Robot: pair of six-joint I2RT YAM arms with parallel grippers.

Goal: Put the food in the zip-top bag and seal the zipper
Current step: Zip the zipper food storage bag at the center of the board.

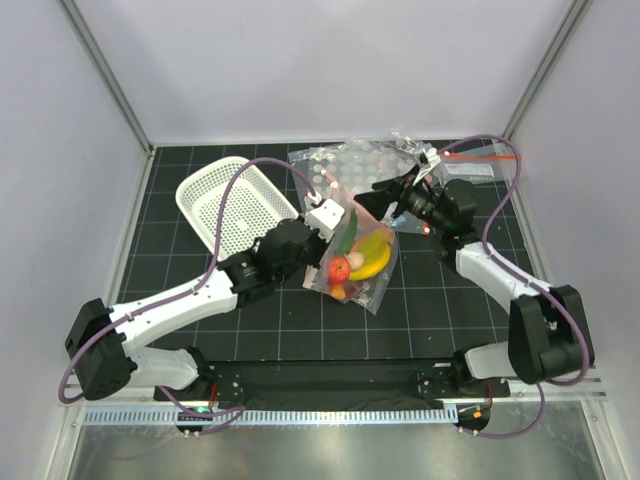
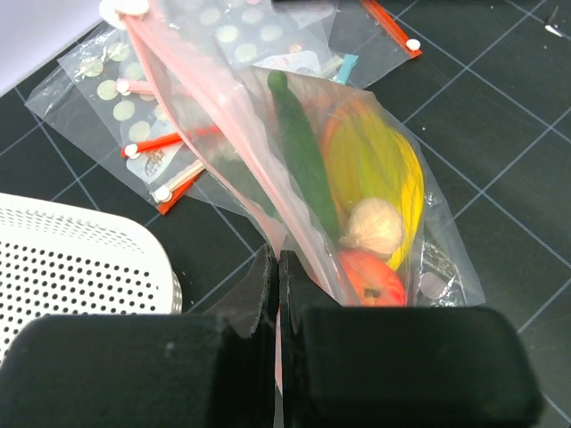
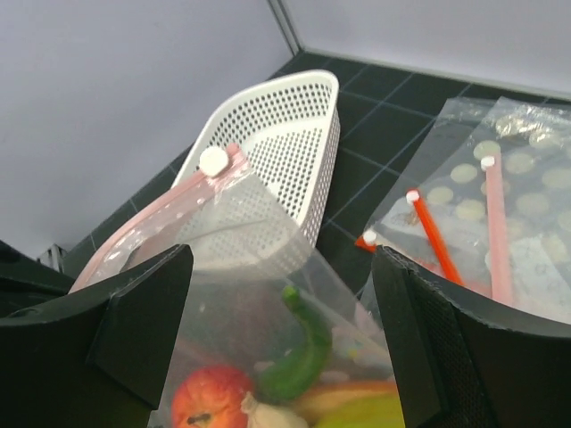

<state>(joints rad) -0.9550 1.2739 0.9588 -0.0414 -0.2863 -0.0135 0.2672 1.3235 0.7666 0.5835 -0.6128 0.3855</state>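
The clear zip-top bag (image 1: pixel 372 282) hangs tilted over the mat, held by its mouth. Inside it sits the food: a yellow banana (image 1: pixel 375 252), a red piece (image 1: pixel 339 268), a green piece (image 2: pixel 303 152) and a beige piece (image 2: pixel 375 227). My left gripper (image 2: pixel 277 264) is shut on the bag's pink zipper strip (image 2: pixel 205 98); it also shows in the top view (image 1: pixel 335 222). My right gripper (image 3: pixel 285 330) is open wide, its fingers (image 3: pixel 134 321) on either side of the bag's upper part without touching it, and sits just right of the bag (image 1: pixel 380 200). A white slider (image 3: pixel 214 160) ends the zipper.
The white perforated basket (image 1: pixel 230 205) lies at the back left, close to the left of the bag (image 3: pixel 277 134). Several spare clear bags with red zipper strips (image 1: pixel 360 160) are piled at the back middle and right (image 3: pixel 500 196). White walls close the back and both sides.
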